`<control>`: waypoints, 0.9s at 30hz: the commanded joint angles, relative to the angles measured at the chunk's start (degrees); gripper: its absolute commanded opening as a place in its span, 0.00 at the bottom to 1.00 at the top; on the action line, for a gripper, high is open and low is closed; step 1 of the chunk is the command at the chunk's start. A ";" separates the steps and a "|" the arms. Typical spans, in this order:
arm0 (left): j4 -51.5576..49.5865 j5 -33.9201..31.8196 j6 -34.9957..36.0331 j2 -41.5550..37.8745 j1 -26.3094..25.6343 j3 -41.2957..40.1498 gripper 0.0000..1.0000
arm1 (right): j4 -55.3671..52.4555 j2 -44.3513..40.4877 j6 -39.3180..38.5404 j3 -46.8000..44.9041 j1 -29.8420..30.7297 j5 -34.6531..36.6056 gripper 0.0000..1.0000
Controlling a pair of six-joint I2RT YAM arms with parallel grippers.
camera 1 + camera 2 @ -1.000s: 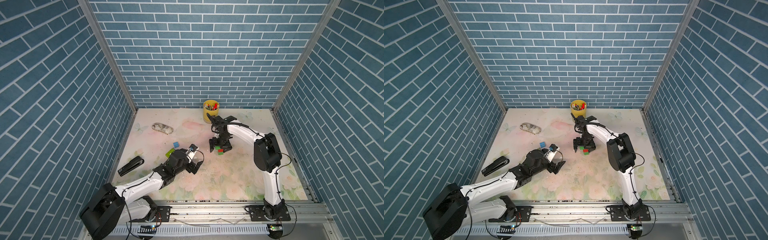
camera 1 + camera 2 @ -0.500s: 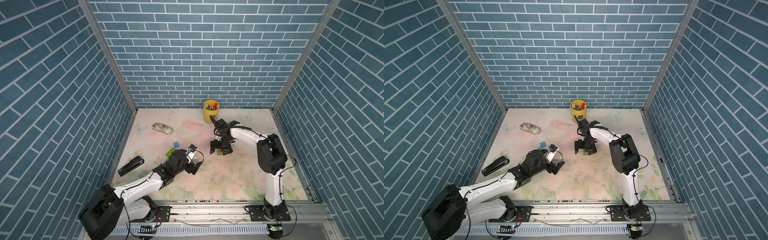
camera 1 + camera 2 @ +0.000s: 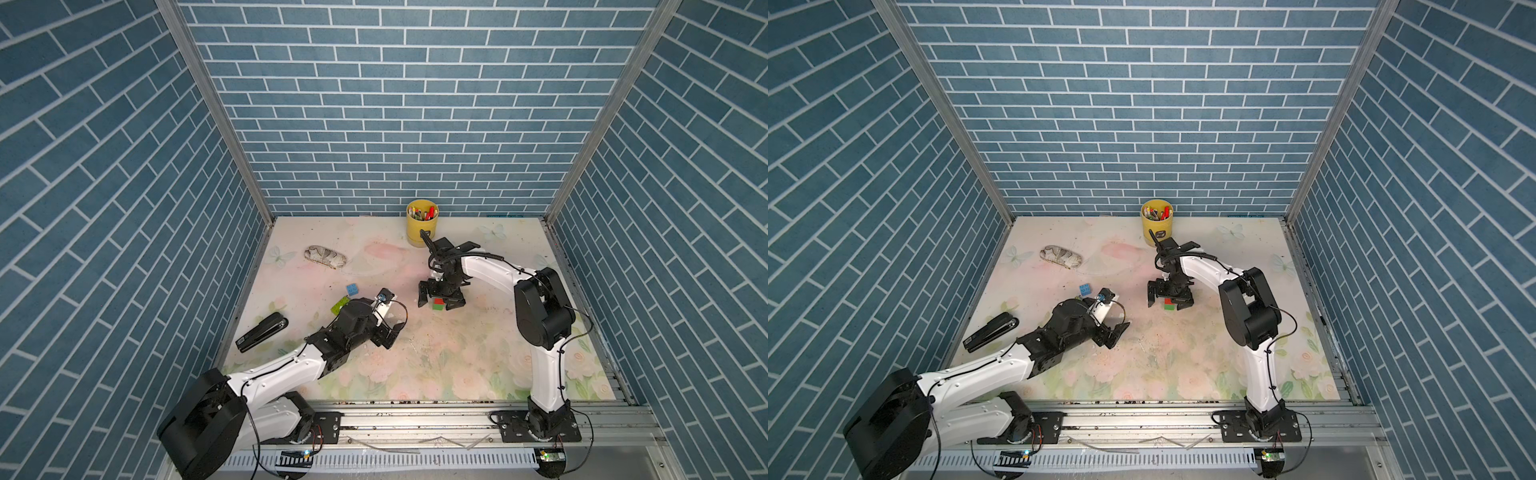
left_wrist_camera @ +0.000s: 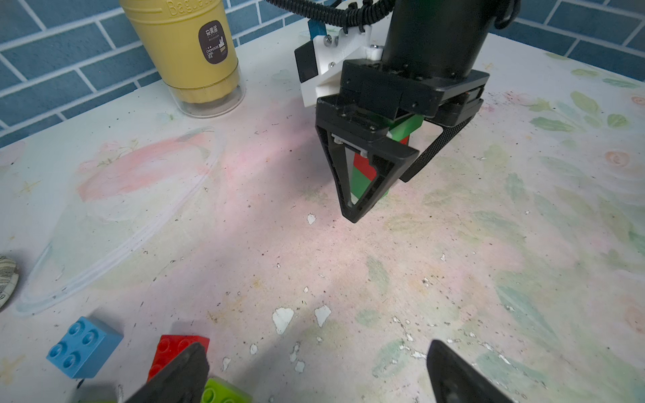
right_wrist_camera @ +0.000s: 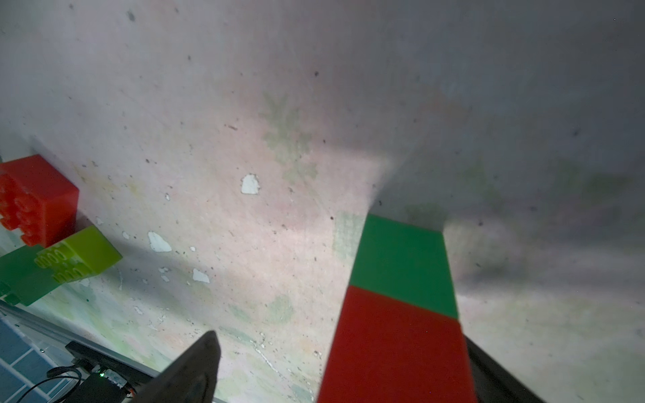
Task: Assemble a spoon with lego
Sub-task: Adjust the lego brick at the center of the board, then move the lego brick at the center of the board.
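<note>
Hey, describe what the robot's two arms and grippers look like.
The left arm and right arm have white shells with bulky black joints and black cables. The left gripper and right gripper are black; the right one's fingers are open triangular frames.

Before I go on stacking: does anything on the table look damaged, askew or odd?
The table mat is worn: white chips where its print has flaked off, between the two arms. The green-and-red stack stands on end between the right gripper's open jaws. Nothing looks spilled or broken.
</note>
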 commanded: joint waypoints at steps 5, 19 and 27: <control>-3.07 -1.96 -0.96 -0.59 -0.15 2.27 0.99 | -4.68 -4.16 0.88 2.09 -0.03 3.14 0.99; -20.40 -12.93 -10.85 -0.77 -0.14 9.29 0.99 | -5.21 -14.29 -0.12 -3.43 0.75 6.28 0.99; -37.69 -23.72 -25.83 4.66 0.03 19.30 0.97 | -7.41 -21.22 -2.88 -1.80 1.04 9.07 0.99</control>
